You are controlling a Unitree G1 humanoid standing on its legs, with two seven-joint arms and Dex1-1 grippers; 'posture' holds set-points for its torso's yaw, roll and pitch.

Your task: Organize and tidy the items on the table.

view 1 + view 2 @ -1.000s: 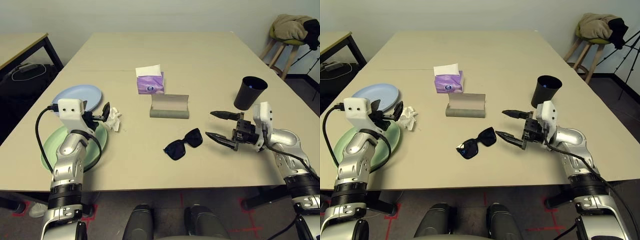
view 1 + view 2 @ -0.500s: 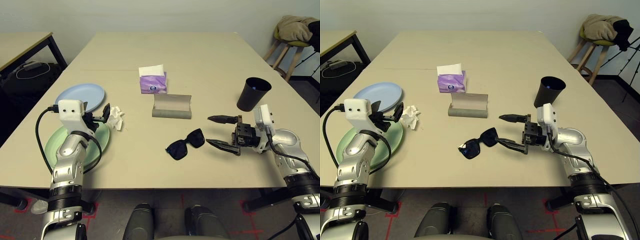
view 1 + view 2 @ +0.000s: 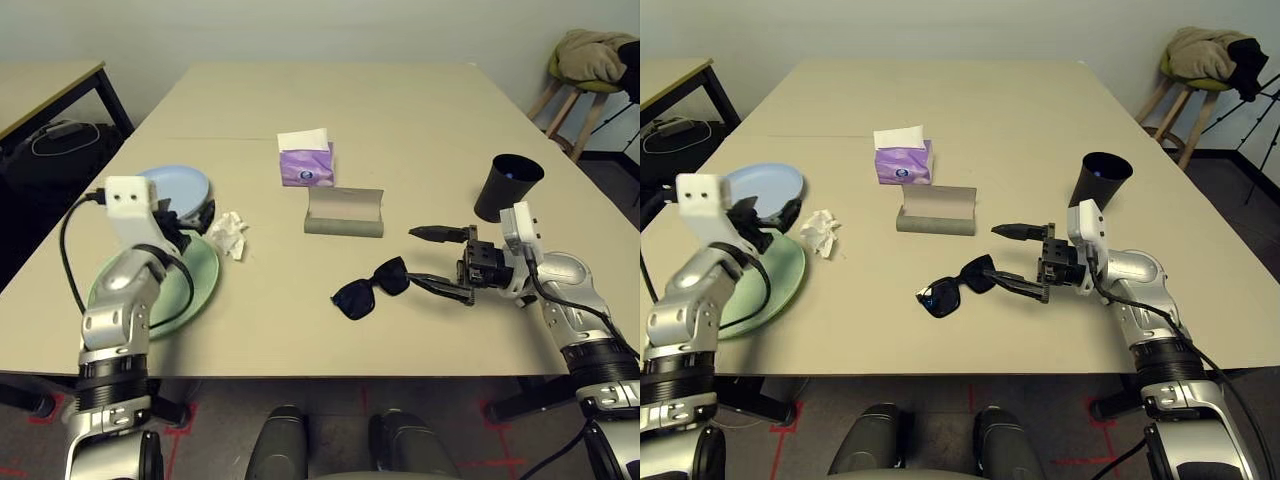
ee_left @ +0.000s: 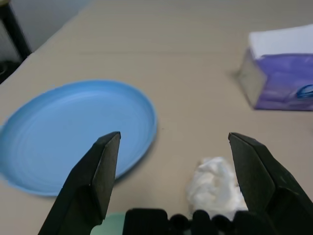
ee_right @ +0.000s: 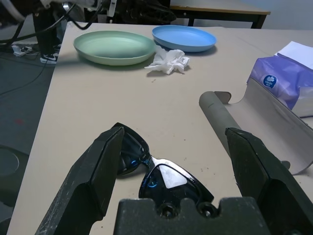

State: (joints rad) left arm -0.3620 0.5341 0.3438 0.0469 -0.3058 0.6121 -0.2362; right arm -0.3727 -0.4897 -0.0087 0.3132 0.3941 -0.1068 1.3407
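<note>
Black sunglasses (image 3: 370, 288) lie near the table's (image 3: 400, 110) front middle. My right gripper (image 3: 412, 257) stands open just right of them, its lower finger touching or almost touching their right end. Behind them lies the open grey glasses case (image 3: 344, 212), then the purple tissue box (image 3: 306, 165). The black cup (image 3: 508, 186) stands at the right. A crumpled white tissue (image 3: 229, 233) lies beside the green plate (image 3: 195, 275) and the blue plate (image 3: 190, 182). My left gripper (image 4: 173, 136) hangs open above the plates, pointing at the tissue.
A black-legged side table (image 3: 50, 85) and a dark bag with a cable (image 3: 50, 150) are off the left edge. A stool with a jacket (image 3: 585, 60) stands at the back right. The table's far half is bare.
My right gripper has barely moved and is still beside the sunglasses' right end. My left arm has shifted only slightly, its gripper still near the tissue.
</note>
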